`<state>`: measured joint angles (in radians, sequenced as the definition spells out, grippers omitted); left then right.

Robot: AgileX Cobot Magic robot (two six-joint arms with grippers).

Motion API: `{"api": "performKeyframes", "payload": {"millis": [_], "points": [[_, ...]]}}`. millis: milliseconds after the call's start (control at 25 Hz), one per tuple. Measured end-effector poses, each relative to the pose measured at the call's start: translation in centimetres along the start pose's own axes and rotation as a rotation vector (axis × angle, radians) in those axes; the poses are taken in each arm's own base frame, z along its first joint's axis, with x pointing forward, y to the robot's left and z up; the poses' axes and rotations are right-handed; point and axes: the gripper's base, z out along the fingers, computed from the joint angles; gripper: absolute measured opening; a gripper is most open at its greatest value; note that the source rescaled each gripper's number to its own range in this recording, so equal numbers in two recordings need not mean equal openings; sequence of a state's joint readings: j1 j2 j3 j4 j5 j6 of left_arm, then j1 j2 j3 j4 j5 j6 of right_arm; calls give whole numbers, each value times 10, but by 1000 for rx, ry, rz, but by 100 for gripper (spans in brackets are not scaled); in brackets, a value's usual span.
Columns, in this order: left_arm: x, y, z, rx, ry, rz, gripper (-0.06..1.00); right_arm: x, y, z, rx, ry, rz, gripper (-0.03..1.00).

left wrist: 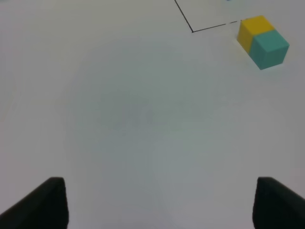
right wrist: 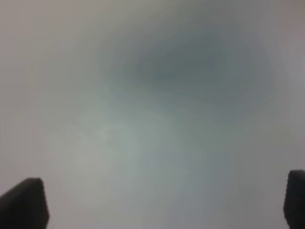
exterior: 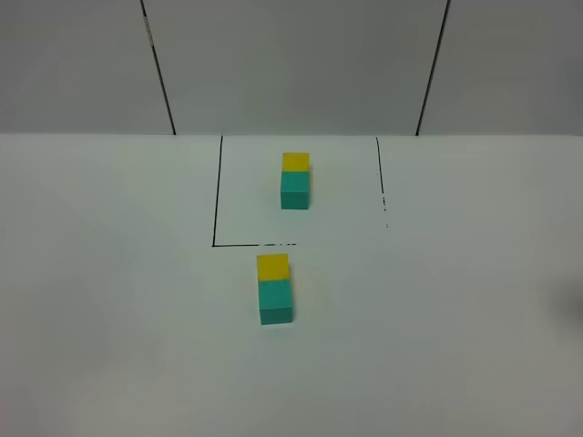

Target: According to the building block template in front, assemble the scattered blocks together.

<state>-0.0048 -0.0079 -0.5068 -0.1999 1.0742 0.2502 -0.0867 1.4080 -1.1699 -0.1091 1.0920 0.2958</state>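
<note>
The building block template, a yellow cube point(exterior: 295, 162) joined to a teal cube point(exterior: 294, 189), stands inside the black drawn outline point(exterior: 216, 200). Just in front of that outline the scattered blocks stand pressed together: yellow cube point(exterior: 272, 267) point(left wrist: 255, 29) behind, teal cube point(exterior: 275, 300) point(left wrist: 270, 46) in front. Neither arm shows in the high view. My left gripper point(left wrist: 157, 205) is open over bare table, well away from the pair. The right gripper point(right wrist: 159, 202) is open too, above blurred bare table with no block in its view.
The white table point(exterior: 109, 319) runs back to grey wall panels point(exterior: 291, 64). A corner of the outline point(left wrist: 192, 31) shows near the joined pair in the left wrist view.
</note>
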Motion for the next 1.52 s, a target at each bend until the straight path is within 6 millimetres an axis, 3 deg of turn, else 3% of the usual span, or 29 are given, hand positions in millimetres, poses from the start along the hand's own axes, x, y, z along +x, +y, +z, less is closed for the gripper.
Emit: {"api": "performKeyframes", "payload": {"millis": [160, 360, 600, 1080, 1520], "points": [[0, 0, 0, 0, 0, 0, 69, 49, -11, -24, -23, -55, -22, 100], [0, 0, 0, 0, 0, 0, 69, 106, -20, -37, -50, -94, -85, 100], [0, 0, 0, 0, 0, 0, 69, 154, -35, -52, -96, -252, -112, 100], [0, 0, 0, 0, 0, 0, 69, 227, -52, -53, -210, -500, -206, 100], [0, 0, 0, 0, 0, 0, 69, 264, -66, -66, -271, -758, -202, 100]]}}
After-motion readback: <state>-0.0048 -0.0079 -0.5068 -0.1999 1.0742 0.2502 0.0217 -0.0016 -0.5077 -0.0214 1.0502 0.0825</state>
